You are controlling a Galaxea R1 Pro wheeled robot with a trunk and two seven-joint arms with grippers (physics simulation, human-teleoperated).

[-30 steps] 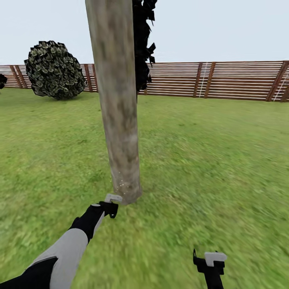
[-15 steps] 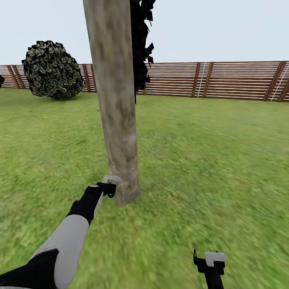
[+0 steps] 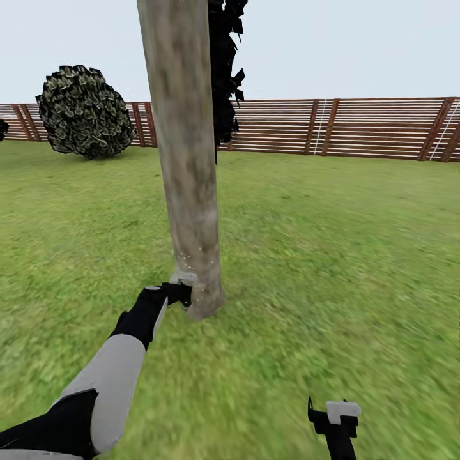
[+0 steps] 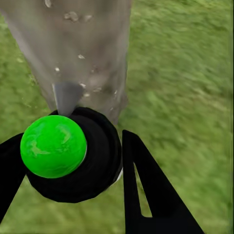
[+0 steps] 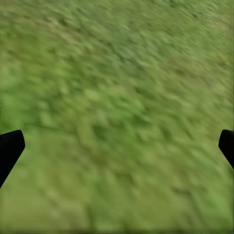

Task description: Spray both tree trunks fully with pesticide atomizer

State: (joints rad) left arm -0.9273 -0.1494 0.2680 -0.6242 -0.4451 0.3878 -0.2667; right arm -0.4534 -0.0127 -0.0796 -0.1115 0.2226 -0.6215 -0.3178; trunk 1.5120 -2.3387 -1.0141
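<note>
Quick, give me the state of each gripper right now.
Left gripper: shut on the pesticide atomizer, nozzle at the tree trunk.
Right gripper: open, holding nothing, over the grass.

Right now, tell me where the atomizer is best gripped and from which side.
Probably keep the present hold: the left gripper clamps the atomizer's black round body from both sides, behind the green top, nozzle toward the tree trunk. The round body suits a side pinch.

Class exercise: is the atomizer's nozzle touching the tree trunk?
Cannot tell. In the left wrist view the atomizer's nozzle overlaps the tree trunk, with no gap or contact plainly visible.
</note>
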